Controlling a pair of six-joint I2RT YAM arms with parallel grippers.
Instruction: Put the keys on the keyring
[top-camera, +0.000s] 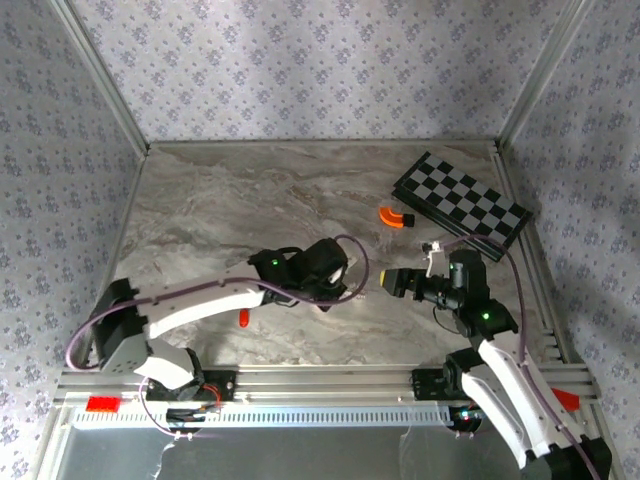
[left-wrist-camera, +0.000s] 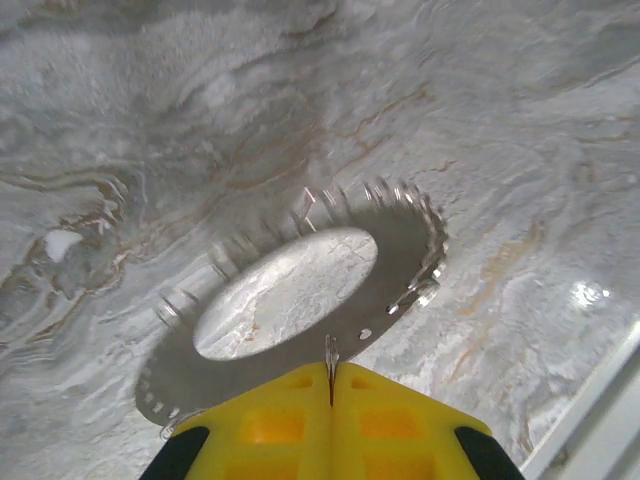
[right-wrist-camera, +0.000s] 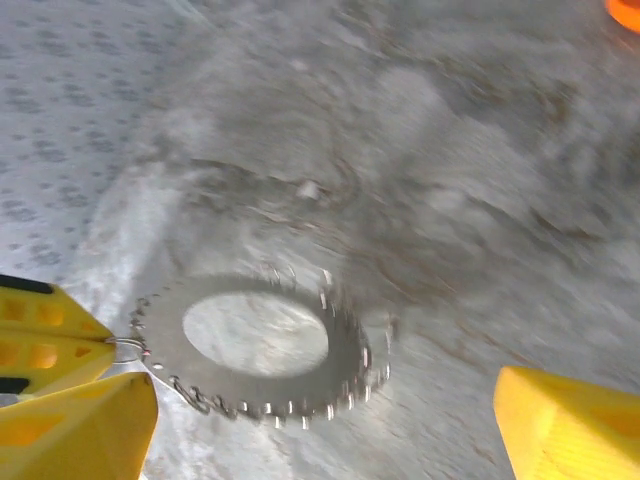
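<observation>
Left gripper (left-wrist-camera: 330, 378): clenched. In the left wrist view its two yellow fingers (left-wrist-camera: 270, 420) meet at the bottom centre of the frame and pinch a thin wire loop at the near edge of the keyring.
Keyring (left-wrist-camera: 412, 262): a silvery toothed ring in the middle of the left wrist frame, reaching up and right from the fingertips. The marbled surface (top-camera: 220, 200) shows through its hole. The ring hangs in the air, well above the surface.
Keyring, right wrist view (right-wrist-camera: 345, 352): lower centre of a blurred frame. Its left edge is held by the left gripper's fingertips (right-wrist-camera: 60, 335) at the left edge of the frame.
Right gripper (right-wrist-camera: 325, 398): released, with the jaws spread wide. One yellow finger (right-wrist-camera: 85, 430) sits in the lower left corner and the other in the lower right. The ring lies just above the gap between them, and neither finger touches it.
Grippers, top view: the left gripper (top-camera: 335, 283) and the right gripper (top-camera: 392, 282) face each other close together at the centre right of the frame.
Red-headed key (top-camera: 243, 319): on the surface at the lower centre left of the top view, just below the left arm. It is apart from both grippers and off the ring.
Orange curved piece (top-camera: 395, 217): upper right of the top view, beside the chequered board (top-camera: 465, 205).
</observation>
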